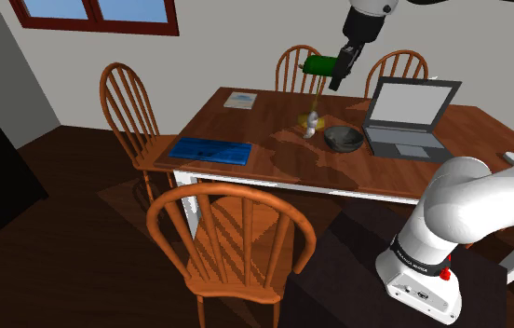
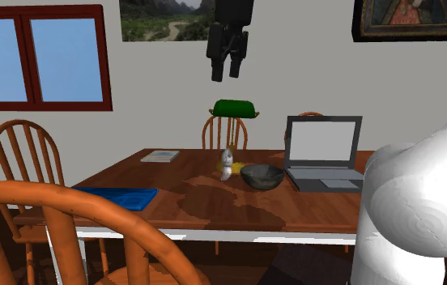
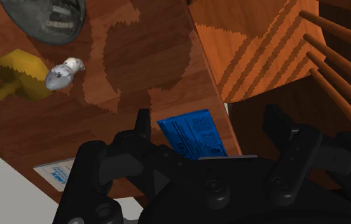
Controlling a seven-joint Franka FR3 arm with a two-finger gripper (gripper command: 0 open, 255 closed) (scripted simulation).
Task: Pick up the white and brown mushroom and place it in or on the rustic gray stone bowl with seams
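The black fingers (image 3: 144,130) are spread wide with nothing between them, hanging high above the wooden counter (image 1: 274,154). The pale grey-white mushroom (image 1: 311,124) sits on the counter, right by the yellow base of the green lamp (image 1: 318,65). It's just beside the dark grey bowl (image 1: 343,138), not in it. An open laptop (image 1: 409,116) is on the bowl's other side. A flat blue book (image 1: 210,149) lies near the counter's edge by 1 of the wooden chairs (image 1: 129,102), well apart from the mushroom.
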